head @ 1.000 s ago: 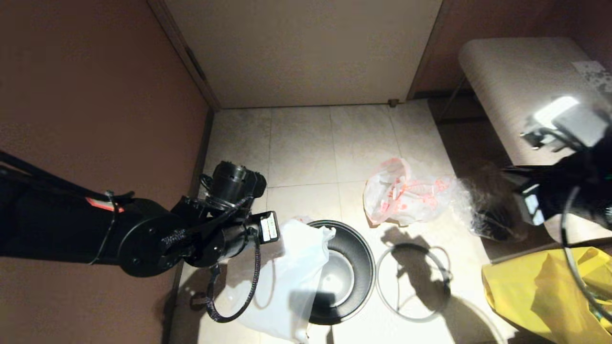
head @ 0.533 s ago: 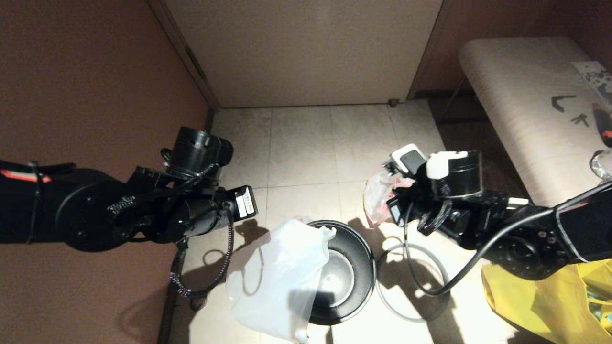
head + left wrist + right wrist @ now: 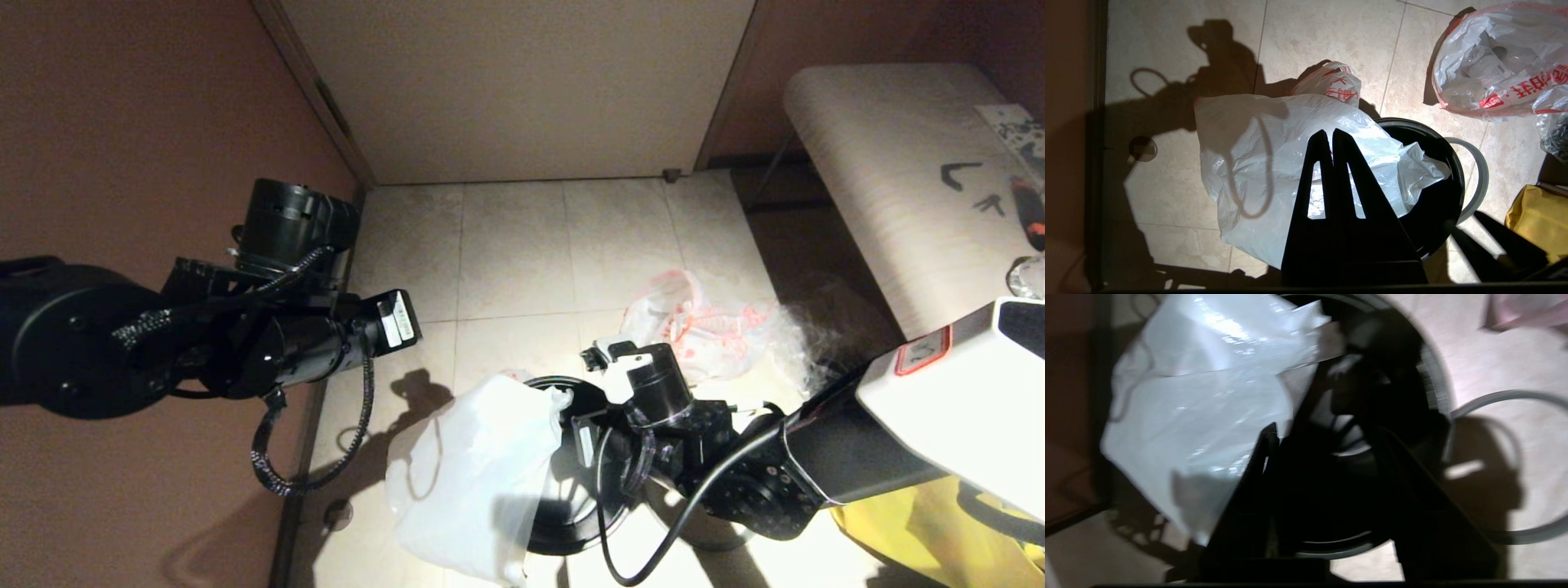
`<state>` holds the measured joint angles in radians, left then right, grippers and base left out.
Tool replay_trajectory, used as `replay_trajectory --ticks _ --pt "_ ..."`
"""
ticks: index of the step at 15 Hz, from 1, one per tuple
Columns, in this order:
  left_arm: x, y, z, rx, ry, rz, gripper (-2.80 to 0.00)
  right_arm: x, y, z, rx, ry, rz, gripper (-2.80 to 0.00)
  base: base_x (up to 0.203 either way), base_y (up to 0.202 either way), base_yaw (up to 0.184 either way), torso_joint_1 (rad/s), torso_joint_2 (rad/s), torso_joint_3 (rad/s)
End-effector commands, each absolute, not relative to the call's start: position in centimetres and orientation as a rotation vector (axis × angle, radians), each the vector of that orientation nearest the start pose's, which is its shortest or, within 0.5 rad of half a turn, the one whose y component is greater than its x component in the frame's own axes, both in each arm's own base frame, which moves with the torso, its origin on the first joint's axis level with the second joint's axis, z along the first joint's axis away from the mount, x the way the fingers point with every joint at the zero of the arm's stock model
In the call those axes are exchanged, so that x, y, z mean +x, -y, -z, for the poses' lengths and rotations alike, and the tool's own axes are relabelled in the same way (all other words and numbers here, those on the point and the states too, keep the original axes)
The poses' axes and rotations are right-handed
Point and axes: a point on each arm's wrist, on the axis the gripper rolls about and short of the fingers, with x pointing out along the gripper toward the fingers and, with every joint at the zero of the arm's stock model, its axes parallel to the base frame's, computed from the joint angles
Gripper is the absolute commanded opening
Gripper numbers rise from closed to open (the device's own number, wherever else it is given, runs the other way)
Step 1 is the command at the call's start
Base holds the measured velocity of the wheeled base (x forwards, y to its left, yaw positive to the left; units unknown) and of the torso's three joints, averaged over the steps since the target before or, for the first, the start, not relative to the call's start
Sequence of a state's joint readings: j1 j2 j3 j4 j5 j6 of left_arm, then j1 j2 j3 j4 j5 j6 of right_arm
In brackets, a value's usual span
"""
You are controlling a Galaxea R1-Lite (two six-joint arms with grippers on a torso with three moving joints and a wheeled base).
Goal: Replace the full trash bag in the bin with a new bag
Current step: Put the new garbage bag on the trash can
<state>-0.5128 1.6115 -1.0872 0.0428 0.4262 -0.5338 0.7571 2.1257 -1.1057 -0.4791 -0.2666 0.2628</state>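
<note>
In the head view you can see the full trash bag (image 3: 694, 331) already out, lying on the tiles right of centre, while the new bag (image 3: 469, 474) only drapes over the left edge of the bin (image 3: 584, 535) at lower centre, so lining it is what's left. The right gripper (image 3: 575, 445) hangs over the bin mouth, just beside the bag.

From the left wrist view, your left gripper (image 3: 1329, 136) is clenched on nothing, hovering above the new bag (image 3: 1249, 171) (the grey hoop (image 3: 1478, 183) lies on the floor beside the bin (image 3: 1437, 163)).

In the right wrist view, the fingers (image 3: 1267, 449) stand parted, the new bag (image 3: 1208, 416) left of them, ungrasped.
</note>
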Motion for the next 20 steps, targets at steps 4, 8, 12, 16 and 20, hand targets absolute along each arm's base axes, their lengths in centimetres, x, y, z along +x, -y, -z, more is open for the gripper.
replay_trajectory --ticks 4,8,12,16,20 --pt "25.4 13.1 -22.4 -0.271 -0.507 -0.059 -2.8 30.9 -29.1 -6.9 0.087 -0.592 -0.442 0.0 0.0 0.0 0.0 0.0 0.0 0.0" --pt "25.6 13.2 -22.2 -0.269 -0.512 -0.059 -2.8 32.2 -30.4 -5.4 0.162 -0.611 -0.43 0.0 0.0 0.0 0.0 0.0 0.0 0.0" --pt "25.8 13.3 -22.0 -0.268 -0.515 -0.062 -2.8 33.4 -31.2 -3.1 0.155 -0.631 -0.419 0.0 0.0 0.0 0.0 0.0 0.0 0.0" --pt "26.0 13.7 -21.4 -0.26 -0.534 -0.057 -2.8 34.2 -33.0 -0.7 0.143 -0.641 -0.432 -2.8 0.0 0.0 0.0 0.0 0.0 0.0" --pt "26.5 14.0 -20.7 -0.251 -0.553 -0.064 -2.8 34.9 -34.2 2.0 0.079 -0.657 -0.44 -2.8 0.0 0.0 0.0 0.0 0.0 0.0"
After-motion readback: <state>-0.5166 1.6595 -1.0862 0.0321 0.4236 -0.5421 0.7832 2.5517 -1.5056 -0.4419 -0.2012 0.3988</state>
